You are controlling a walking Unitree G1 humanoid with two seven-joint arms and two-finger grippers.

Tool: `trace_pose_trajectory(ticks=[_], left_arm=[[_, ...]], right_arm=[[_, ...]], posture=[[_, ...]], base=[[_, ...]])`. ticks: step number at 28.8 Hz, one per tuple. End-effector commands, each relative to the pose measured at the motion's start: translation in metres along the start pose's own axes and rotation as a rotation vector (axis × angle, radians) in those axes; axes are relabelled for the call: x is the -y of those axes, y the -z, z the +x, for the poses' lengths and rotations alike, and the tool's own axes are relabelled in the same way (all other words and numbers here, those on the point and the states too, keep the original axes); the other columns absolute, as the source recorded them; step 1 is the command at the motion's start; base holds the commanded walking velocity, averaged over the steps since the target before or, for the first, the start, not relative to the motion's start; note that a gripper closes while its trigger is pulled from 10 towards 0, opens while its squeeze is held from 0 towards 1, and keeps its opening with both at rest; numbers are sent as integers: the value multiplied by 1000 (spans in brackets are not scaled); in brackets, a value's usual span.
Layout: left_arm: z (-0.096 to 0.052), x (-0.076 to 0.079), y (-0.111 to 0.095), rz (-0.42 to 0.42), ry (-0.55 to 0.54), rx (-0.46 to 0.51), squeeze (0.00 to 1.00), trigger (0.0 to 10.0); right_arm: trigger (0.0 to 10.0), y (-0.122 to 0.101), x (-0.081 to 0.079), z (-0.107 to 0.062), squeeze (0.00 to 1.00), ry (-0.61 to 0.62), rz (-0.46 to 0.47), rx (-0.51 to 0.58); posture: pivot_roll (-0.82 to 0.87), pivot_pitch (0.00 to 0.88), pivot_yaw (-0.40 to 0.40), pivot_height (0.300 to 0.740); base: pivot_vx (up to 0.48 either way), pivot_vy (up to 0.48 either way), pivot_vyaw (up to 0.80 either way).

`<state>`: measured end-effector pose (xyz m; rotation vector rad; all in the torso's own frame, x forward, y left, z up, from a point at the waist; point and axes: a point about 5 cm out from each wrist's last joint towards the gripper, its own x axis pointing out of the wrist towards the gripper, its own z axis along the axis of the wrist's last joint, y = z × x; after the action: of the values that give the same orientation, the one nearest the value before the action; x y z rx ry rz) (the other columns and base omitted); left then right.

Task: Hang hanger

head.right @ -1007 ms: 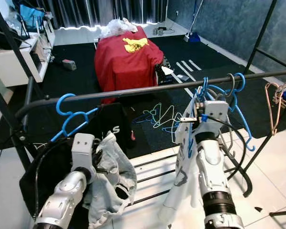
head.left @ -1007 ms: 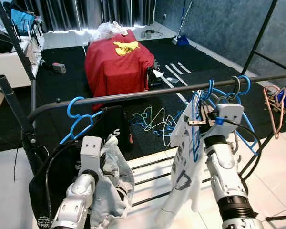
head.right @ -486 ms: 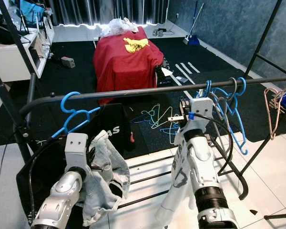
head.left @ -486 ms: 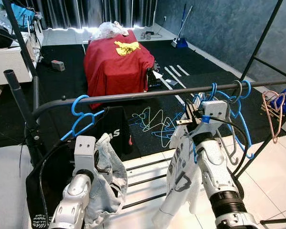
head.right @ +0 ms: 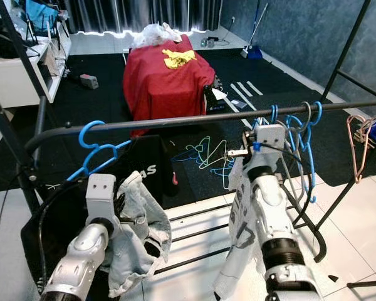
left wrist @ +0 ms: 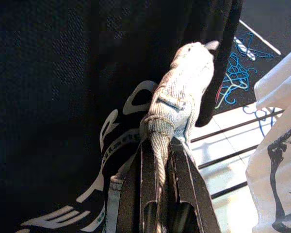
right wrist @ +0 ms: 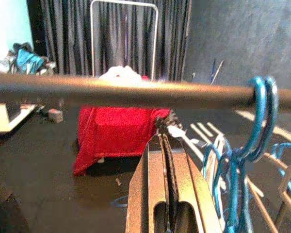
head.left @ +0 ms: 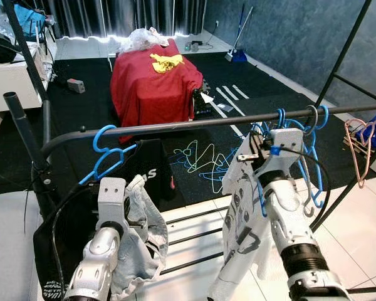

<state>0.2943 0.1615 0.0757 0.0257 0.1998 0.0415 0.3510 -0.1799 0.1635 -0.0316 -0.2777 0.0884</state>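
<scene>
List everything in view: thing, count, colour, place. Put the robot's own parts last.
Clothes rail: one, dark metal, running across in front of the robot.
Hangers on the rail: one blue toward the left; a bunch of blue and grey toward the right; one pink at far right.
Black garment: one, white lettering, hanging on the left blue hanger.
White shirt: one, black print, hanging beside the right arm.
Grey garment: one, pale, at the left hand.
Red cloth: one, yellow patch on top, draped over something on the dark floor beyond.
Loose hangers: a tangle, pale green and blue, on the floor.
Left hand: black fingers shut on the grey garment.
Right hand: fingers closed, just below the rail.
</scene>
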Motion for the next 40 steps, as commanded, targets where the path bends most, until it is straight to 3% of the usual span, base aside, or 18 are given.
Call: trace_pose_trajectory(ticks=[1, 11, 16, 25, 29, 34, 37, 40], left_arm=[[4, -2, -8, 2, 1, 26, 0, 10000], [2, -6, -9, 38, 6, 28, 0, 10000], [3, -4, -7, 47, 30, 13, 0, 10000], [11, 1, -17, 61, 50, 33, 0, 10000], [9, 3, -8, 73, 66, -6, 0, 10000], [9, 8, -3, 63, 83, -31, 0, 10000], [11, 16, -3, 56, 104, -31, 0, 10000], [11, 18, -4, 53, 106, -26, 0, 10000]], right_arm=[[10000, 2, 1, 0, 0, -10, 6, -21], [10000, 3, -7, 5, 0, -48, 5, -20], [10000, -1, -5, 8, 0, -66, -28, -15], [10000, -5, 4, 15, 0, -70, -60, -31], [10000, -11, 5, 19, 0, -63, -70, -15], [10000, -10, 5, 13, 0, -68, -134, -18], [10000, -15, 19, 4, 0, 6, -137, 11], [10000, -18, 21, 4, 0, -1, -139, 26]], posture=[[121, 0, -38, 740], [158, 0, -32, 740], [107, 0, 14, 740], [111, 0, -5, 740], [73, 0, 25, 740], [44, 0, 55, 740], [35, 0, 56, 740], [35, 0, 52, 740]], base=[[0, 0, 0], [0, 0, 0], [0, 0, 0], [0, 0, 0], [0, 0, 0], [0, 0, 0], [0, 0, 0], [0, 0, 0]])
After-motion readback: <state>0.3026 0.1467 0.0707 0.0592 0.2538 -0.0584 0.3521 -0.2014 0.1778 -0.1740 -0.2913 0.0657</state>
